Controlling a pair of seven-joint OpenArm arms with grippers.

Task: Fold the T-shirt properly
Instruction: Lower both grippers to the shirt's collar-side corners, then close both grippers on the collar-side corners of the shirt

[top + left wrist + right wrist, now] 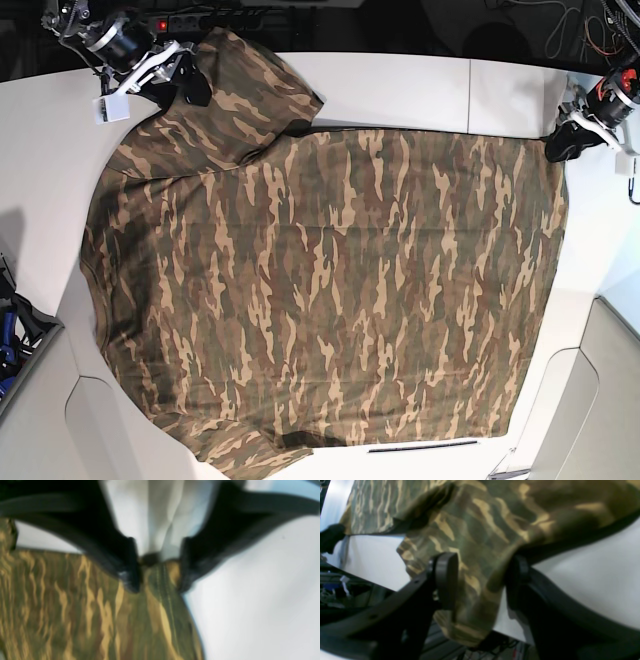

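Nearest the base camera, the shirt (320,300) lies spread over most of the white desk (400,85), its lower edge close to the desk's near rim and one sleeve hanging at the bottom. Farther back, each arm has a far corner.

My left end effector (157,573) sits at the far corner on the base view's right. In its wrist view the jaws stand narrow with the shirt's edge between them, but the picture is soft and I cannot tell whether they truly pinch the cloth or only bracket it. My right end effector (480,580) is at the far sleeve on the base view's left. Its jaws stand fairly wide with a thick fold of sleeve hanging between the pads (446,577); one pad touches the cloth, the other looks just beside it, so I judge the grip loose at best.

The risks, as I see them:
- The sleeve could slide out of the right jaws if I lift before closing, since the bunch hangs past the desk's edge.
- If one side holds and the other slips, the fold would go askew and drag the shirt across the desk.
- A thin left pinch on a seam could let go under tension.

I can read no brand, label or writing on the shirt or the arms.
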